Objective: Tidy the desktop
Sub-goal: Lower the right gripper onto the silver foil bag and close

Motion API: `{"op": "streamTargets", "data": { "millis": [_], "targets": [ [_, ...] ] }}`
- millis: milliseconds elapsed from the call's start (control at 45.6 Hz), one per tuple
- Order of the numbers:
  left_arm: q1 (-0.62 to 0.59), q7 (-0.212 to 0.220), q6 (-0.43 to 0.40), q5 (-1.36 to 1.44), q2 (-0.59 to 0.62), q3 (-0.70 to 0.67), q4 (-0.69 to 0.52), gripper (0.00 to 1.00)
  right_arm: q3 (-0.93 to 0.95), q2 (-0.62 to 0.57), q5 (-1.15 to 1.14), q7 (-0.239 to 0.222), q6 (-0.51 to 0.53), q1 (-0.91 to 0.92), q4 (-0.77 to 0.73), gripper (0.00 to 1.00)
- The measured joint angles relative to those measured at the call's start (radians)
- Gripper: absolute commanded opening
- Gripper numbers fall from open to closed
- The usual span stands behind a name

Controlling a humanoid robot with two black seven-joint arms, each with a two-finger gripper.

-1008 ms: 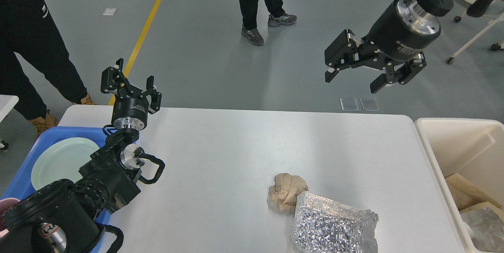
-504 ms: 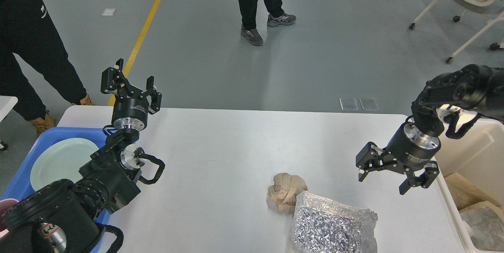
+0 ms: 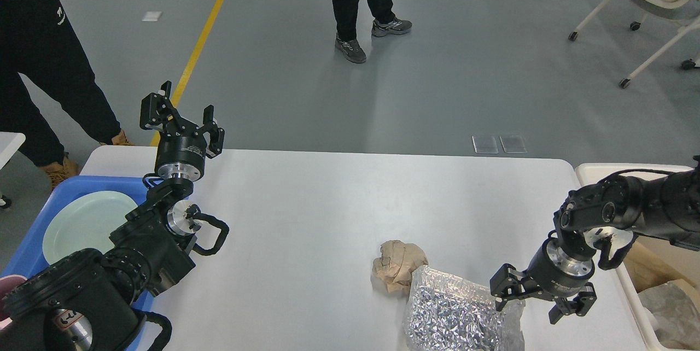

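In the head view, the white table (image 3: 306, 203) is filling the lower half of the picture, its far edge running below the grey floor. Near its front edge a crumpled brown paper ball (image 3: 398, 264) is lying, touching a crinkled silver foil bag (image 3: 456, 314) just to its right and nearer the camera.

The right gripper (image 3: 538, 305) is hanging at the right end of the foil bag, pointing down and toward the camera. Its jaws are standing apart, one finger at the bag's right edge and the other off to the right over bare table; whether a finger is touching the bag cannot be told, and they are gripping nothing.

The left gripper (image 3: 183, 117) is pointing level, away from the camera, over the far left corner of the table, its jaws spread wide and holding nothing. Beneath that arm a blue tray (image 3: 34, 241) is sitting at the table's left end with a pale green plate (image 3: 82, 225) lying in it.

A cream bin (image 3: 593, 171) is standing just beside the table's right edge, with scraps inside. Two people are standing on the floor beyond.
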Motion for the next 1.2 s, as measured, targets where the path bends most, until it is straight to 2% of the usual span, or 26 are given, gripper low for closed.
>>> {"op": "streamTargets", "data": {
  "millis": [263,350,438,526,591,635,745,811,1205],
  "targets": [
    [0.000,0.000,0.000,0.000,0.000,0.000,0.000,0.96,0.009,0.007,-0.003,-0.002,-0.016,-0.095,-0.038,0.96],
    [0.000,0.000,0.000,0.000,0.000,0.000,0.000,0.96,0.024,0.007,-0.002,-0.002,-0.049,-0.117,-0.040,0.81],
    [0.000,0.000,0.000,0.000,0.000,0.000,0.000,0.96,0.036,0.002,-0.002,-0.002,-0.086,-0.131,-0.040,0.75],
    [0.000,0.000,0.000,0.000,0.000,0.000,0.000,0.96,0.039,-0.002,-0.002,-0.001,-0.099,-0.136,-0.040,0.64],
    [0.000,0.000,0.000,0.001,0.000,0.000,0.000,0.96,0.040,-0.004,-0.002,0.000,-0.103,-0.141,-0.040,0.63],
    [0.000,0.000,0.000,0.001,0.000,0.000,0.000,0.96,0.043,-0.004,-0.002,0.002,-0.105,-0.144,-0.040,0.54],
    [0.000,0.000,0.000,0.001,0.000,0.000,0.000,0.96,0.055,-0.006,-0.002,0.005,-0.106,-0.148,-0.040,0.13],
    [0.000,0.000,0.000,0.000,0.000,0.000,0.000,0.96,0.057,-0.006,-0.013,0.006,-0.104,-0.149,-0.040,0.00],
    [0.000,0.000,0.000,0.000,0.000,0.000,0.000,0.96,0.058,-0.008,-0.064,0.004,-0.137,-0.148,-0.087,0.00]
  ]
}}
